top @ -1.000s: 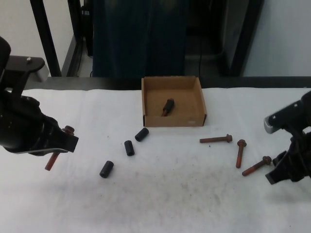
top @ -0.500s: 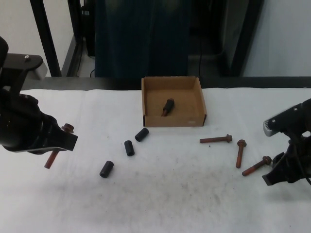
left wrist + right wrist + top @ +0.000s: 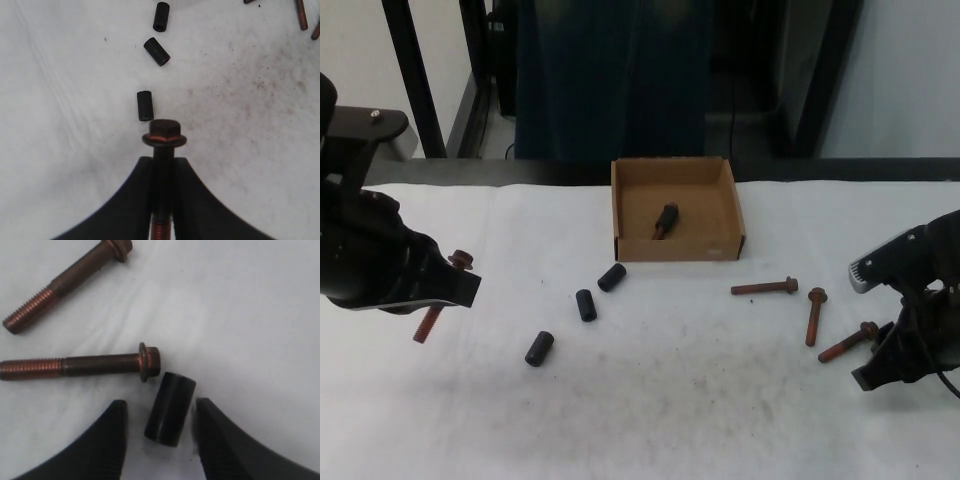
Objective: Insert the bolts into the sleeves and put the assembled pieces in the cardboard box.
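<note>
My left gripper (image 3: 448, 287) hangs over the bench's left side, shut on the shank of a rusty bolt (image 3: 163, 136) whose hex head sticks out past the fingertips. Three black sleeves (image 3: 539, 348) (image 3: 585, 304) (image 3: 612, 277) lie in a loose row between it and the cardboard box (image 3: 677, 246). The box holds one assembled piece (image 3: 665, 219). My right gripper (image 3: 160, 405) is open low over the cloth at the right, its fingers (image 3: 107, 440) on either side of another black sleeve (image 3: 170, 409) lying beside a bolt's head (image 3: 149, 361).
Three loose bolts (image 3: 764, 287) (image 3: 814, 315) (image 3: 848, 341) lie on the white cloth right of the box, close to the right arm (image 3: 910, 330). Open cloth stretches across the middle and front of the bench. Dark frames stand behind the bench's far edge.
The right arm has sunk lower and shifted slightly toward the loose bolts. The left arm with its bolt has barely moved.
</note>
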